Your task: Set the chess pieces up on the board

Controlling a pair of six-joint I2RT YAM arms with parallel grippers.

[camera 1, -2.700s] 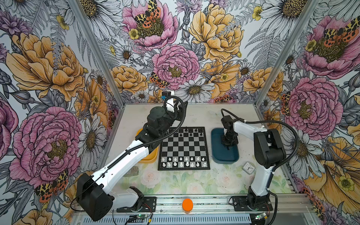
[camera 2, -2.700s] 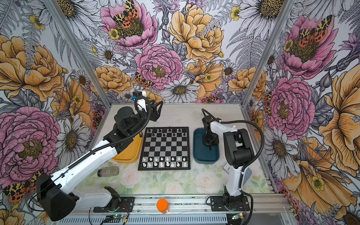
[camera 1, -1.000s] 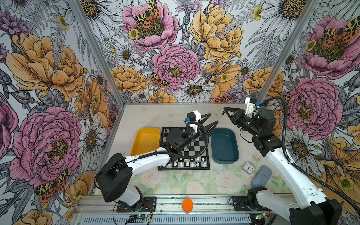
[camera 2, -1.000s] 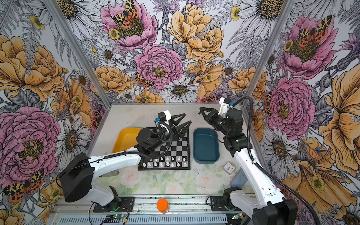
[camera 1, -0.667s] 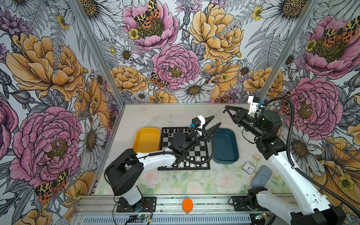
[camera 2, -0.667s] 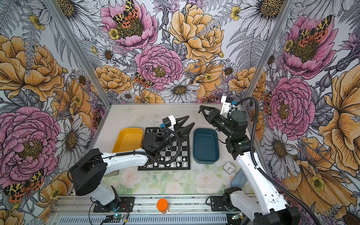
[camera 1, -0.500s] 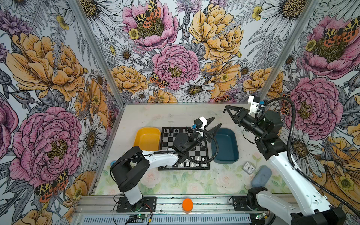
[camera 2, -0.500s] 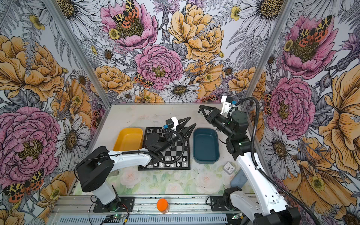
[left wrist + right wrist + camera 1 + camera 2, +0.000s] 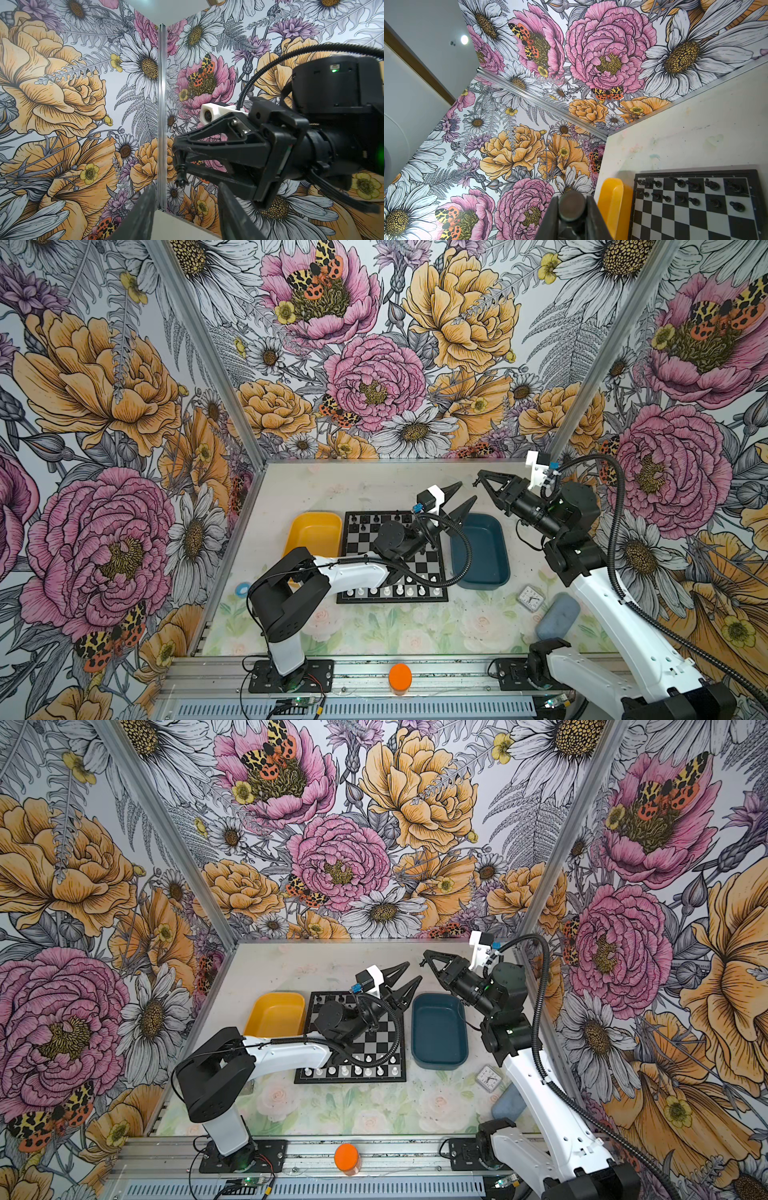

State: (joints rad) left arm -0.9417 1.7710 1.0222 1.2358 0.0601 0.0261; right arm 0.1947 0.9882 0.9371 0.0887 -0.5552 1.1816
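Reaching up with my left gripper (image 9: 466, 492), jaws spread and empty, I aim it at my right gripper (image 9: 481, 480) just beside it. The right one pinches a small black chess piece (image 9: 180, 166) at its very tips, up in the air past the far right corner of the board (image 9: 359, 541). I cannot tell what kind of piece it is.

I judge this meeting risky. The piece is slim and held by little. If my left jaws close off-centre, or my right lets go too soon, it drops to the table or onto the black chessmen (image 9: 361, 522) standing in the far two rows and knocks some over. The fingertips could also clash. My left forearm and its cable pass high over the board, well clear of the white chessmen (image 9: 386, 591) along the near edge.

The yellow tray (image 9: 313, 533), left of the board, looks empty. The dark blue tray (image 9: 478, 551), right of the board, looks empty too.
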